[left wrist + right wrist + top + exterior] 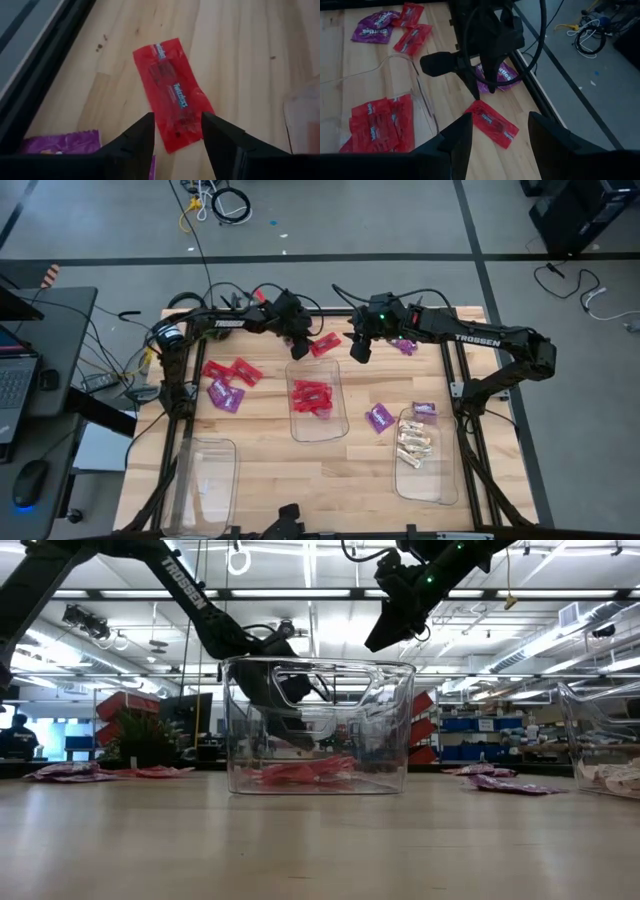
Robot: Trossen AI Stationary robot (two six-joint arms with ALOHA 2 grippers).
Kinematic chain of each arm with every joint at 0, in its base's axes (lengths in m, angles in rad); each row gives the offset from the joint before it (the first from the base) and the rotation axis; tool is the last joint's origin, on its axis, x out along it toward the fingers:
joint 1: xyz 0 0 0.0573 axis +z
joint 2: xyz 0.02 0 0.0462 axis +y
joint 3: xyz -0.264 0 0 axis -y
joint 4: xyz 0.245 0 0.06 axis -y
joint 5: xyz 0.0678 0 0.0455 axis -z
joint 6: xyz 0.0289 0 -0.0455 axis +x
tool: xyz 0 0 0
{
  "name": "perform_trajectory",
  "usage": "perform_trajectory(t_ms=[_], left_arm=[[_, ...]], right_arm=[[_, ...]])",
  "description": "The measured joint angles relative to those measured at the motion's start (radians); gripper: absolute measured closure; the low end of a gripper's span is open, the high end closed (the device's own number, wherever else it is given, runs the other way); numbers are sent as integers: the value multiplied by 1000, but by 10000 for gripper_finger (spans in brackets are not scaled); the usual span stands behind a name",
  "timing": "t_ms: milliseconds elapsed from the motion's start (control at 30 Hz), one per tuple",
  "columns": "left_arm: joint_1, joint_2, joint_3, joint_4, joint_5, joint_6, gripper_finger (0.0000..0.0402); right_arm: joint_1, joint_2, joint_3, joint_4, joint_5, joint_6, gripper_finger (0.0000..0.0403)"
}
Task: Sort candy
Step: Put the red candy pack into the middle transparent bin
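Observation:
A shiny red candy packet (pixel 172 92) lies flat on the wooden table near its far edge, just beyond the middle bin (pixel 340 430). My left gripper (pixel 174 132) slants down over the packet's near end, open, with one finger on each side and no touch showing. The same left gripper (pixel 485 92) shows in the right wrist view above the packet (pixel 492 124). My right gripper (pixel 360 348) hangs open higher up, just right of that packet, and holds nothing. Several red packets (pixel 312 398) lie in the middle bin.
A purple packet (pixel 403 345) lies by the far edge, left of the red one. More red packets (pixel 230 370) and purple packets (pixel 225 395) lie at the left, and three purple ones (pixel 378 417) at the right. A bin with cream pieces (pixel 418 448) stands at the right. Another bin (pixel 205 480) stands near left.

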State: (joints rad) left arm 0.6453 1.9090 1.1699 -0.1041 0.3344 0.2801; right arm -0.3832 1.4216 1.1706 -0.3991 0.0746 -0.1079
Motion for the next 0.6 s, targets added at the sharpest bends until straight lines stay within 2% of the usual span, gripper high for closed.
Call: perform_trajectory(t_ms=[600], left_arm=[[14, 64, 1, -35, -1, 30, 237]], right_arm=[[11, 0, 0, 2, -49, 7, 225]])
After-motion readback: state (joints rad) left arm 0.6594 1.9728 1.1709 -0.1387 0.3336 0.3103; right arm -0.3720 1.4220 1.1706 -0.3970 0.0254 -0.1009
